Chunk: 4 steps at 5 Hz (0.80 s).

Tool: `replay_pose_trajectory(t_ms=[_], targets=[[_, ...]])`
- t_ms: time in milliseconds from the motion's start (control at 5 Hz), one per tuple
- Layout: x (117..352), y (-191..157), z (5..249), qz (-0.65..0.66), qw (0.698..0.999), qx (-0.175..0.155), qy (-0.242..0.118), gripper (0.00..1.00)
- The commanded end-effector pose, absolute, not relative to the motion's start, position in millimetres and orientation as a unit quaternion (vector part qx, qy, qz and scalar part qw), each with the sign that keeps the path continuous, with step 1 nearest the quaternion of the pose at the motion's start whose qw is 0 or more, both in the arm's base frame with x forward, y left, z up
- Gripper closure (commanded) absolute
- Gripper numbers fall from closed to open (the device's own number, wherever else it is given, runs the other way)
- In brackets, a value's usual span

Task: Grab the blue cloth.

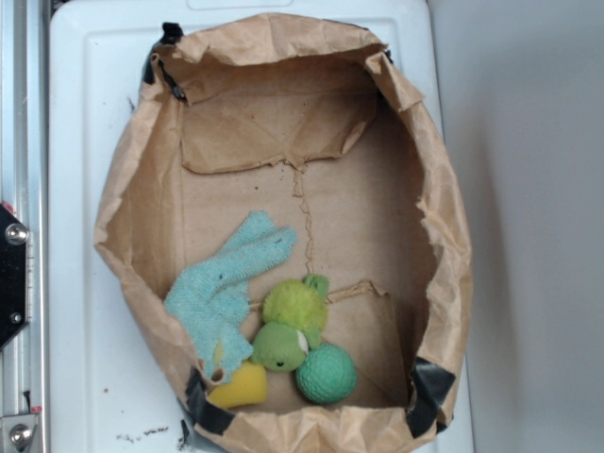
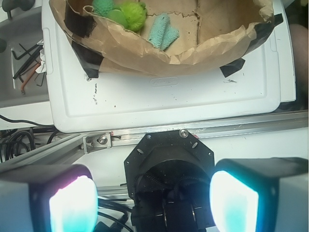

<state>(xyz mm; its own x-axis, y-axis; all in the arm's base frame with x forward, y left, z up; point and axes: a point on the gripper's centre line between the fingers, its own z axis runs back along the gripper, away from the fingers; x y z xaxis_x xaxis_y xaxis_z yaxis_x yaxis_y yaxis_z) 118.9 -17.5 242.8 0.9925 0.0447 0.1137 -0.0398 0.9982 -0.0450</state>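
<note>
The blue cloth is a pale aqua terry rag with finger-like flaps, lying on the floor of a low brown paper bag toward its left side. In the wrist view the blue cloth shows far off inside the paper bag. My gripper is open, its glowing pads wide apart with nothing between them. It hangs over the black robot base, well away from the bag. No gripper appears in the exterior view.
Beside the cloth lie a lime-green plush toy, a green ball and a yellow object. The bag sits on a white plastic lid. An aluminium rail and hex keys are near the base.
</note>
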Motion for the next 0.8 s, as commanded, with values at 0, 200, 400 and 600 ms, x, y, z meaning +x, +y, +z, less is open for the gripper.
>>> replay_pose_trajectory(t_ms=[0, 200, 400, 600], targets=[[118.9, -17.5, 242.8, 0.021, 0.998, -0.021, -0.057, 0.0], [167.8, -15.0, 236.8, 0.044, 0.994, -0.027, -0.099, 0.0], [195.1, -5.5, 228.6, 0.057, 0.99, -0.016, -0.13, 0.0], [219.1, 8.9, 208.3, 0.083, 0.985, -0.003, -0.149, 0.0]])
